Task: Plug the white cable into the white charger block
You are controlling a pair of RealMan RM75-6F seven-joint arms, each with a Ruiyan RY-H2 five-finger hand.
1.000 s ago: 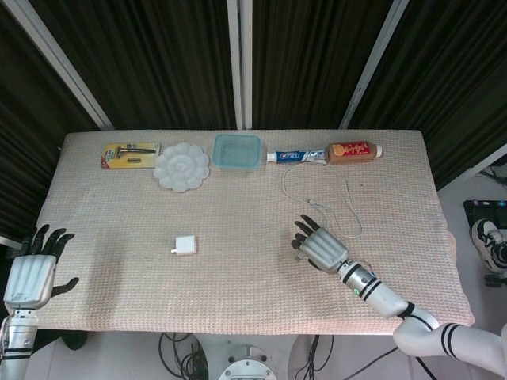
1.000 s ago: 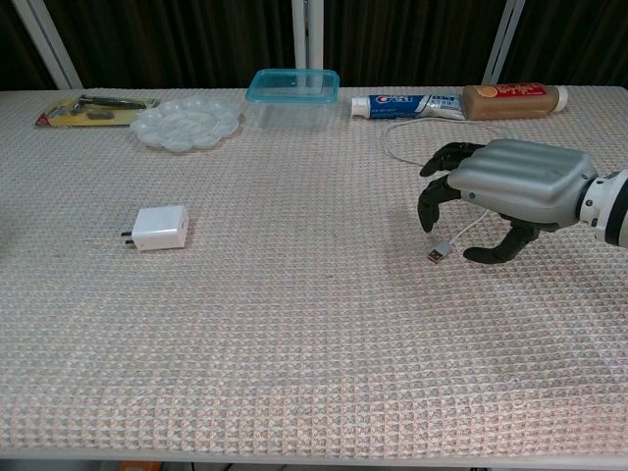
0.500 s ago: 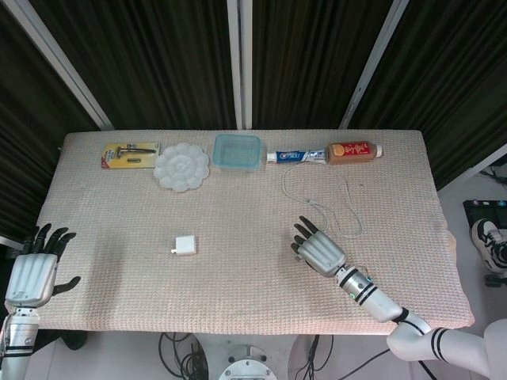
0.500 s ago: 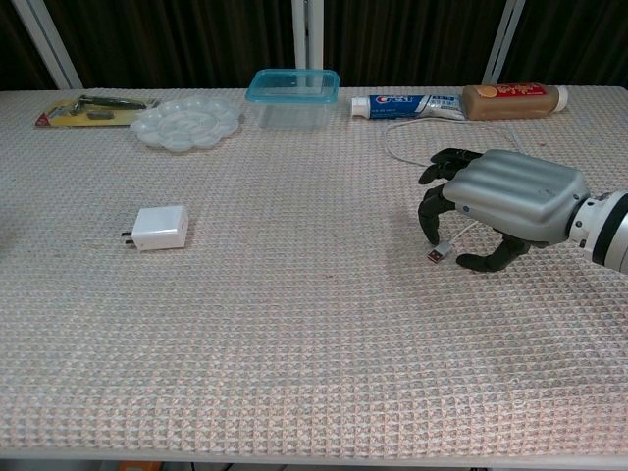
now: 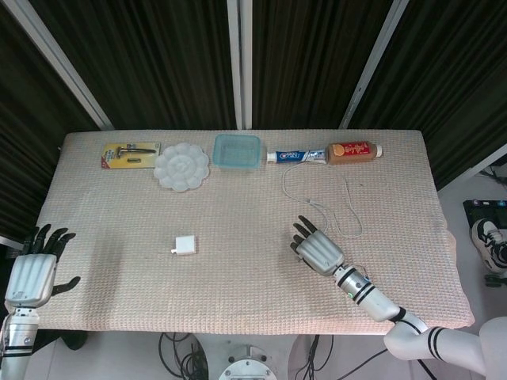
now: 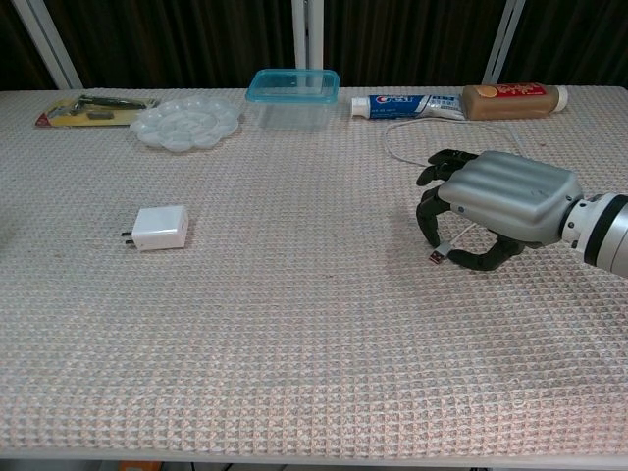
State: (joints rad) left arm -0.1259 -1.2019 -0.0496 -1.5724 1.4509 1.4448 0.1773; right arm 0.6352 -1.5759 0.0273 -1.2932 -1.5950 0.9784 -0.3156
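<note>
The white charger block (image 5: 185, 245) lies on the cloth left of centre, its prongs pointing left (image 6: 162, 227). The white cable (image 5: 348, 207) loops from the toothpaste down to my right hand (image 5: 319, 251). In the chest view the right hand (image 6: 500, 196) arches over the cable's end. Its thumb and fingers pinch the cable just behind the USB plug (image 6: 436, 257), which pokes out low by the cloth. My left hand (image 5: 32, 273) hovers off the table's left front corner, holding nothing, fingers spread. It is far from the charger.
Along the back edge lie a packaged razor (image 5: 130, 153), a white palette dish (image 5: 181, 166), a blue-lidded clear box (image 5: 237, 150), a toothpaste tube (image 5: 296, 157) and a brown bottle (image 5: 354, 150). The woven cloth (image 5: 238, 277) covers the table.
The right hand's thumb and fingers have curled in around the cable end, and the hand sank slightly. The left hand and charger stayed still.
</note>
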